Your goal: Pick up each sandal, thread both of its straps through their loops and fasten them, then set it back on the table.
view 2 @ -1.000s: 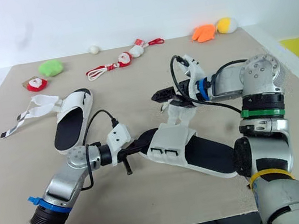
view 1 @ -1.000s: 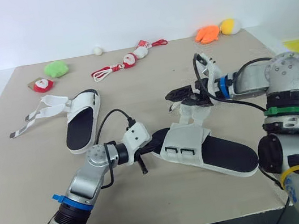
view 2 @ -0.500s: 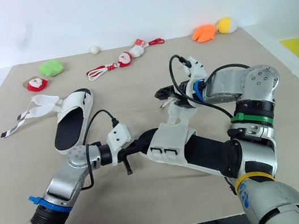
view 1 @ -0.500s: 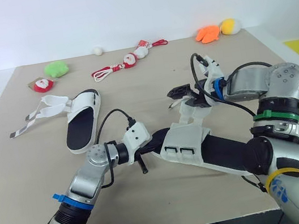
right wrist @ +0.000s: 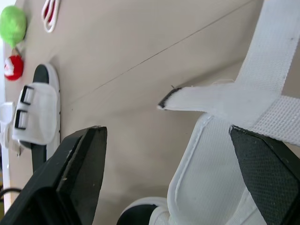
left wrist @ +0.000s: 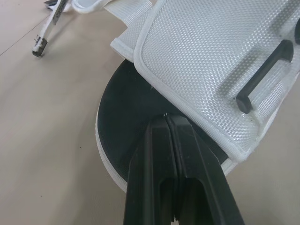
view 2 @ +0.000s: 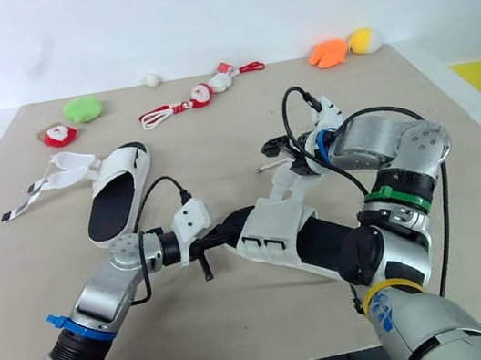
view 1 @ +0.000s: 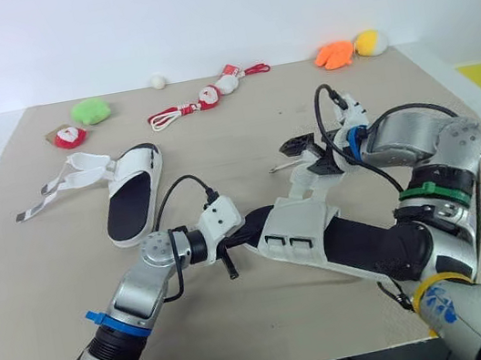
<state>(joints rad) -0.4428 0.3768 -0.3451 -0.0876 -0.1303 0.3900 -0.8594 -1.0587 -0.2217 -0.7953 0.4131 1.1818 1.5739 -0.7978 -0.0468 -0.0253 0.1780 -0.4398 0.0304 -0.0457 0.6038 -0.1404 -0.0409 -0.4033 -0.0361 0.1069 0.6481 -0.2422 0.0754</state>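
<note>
Sandal (view 1: 299,226) near the desk's (view 1: 242,133) front edge: left gripper (view 1: 240,232) — fingers together — rests on its black insole, while right gripper (view 1: 308,155), fingers apart, straddles a loose white strap (right wrist: 211,101).

light: bright, even | source: probably overhead, diffuse | shadows: soft, short beneath things on the table (view 1: 47,295) | wall (view 1: 194,12): brightly washed

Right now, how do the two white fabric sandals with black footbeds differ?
The nearer white sandal has the shut left end effector at its end; the farther white sandal lies untouched. The nearer white sandal's straps reach toward the open right end effector; the farther white sandal's straps trail toward the robot's left. Both have black footbeds and unfastened straps.
</note>
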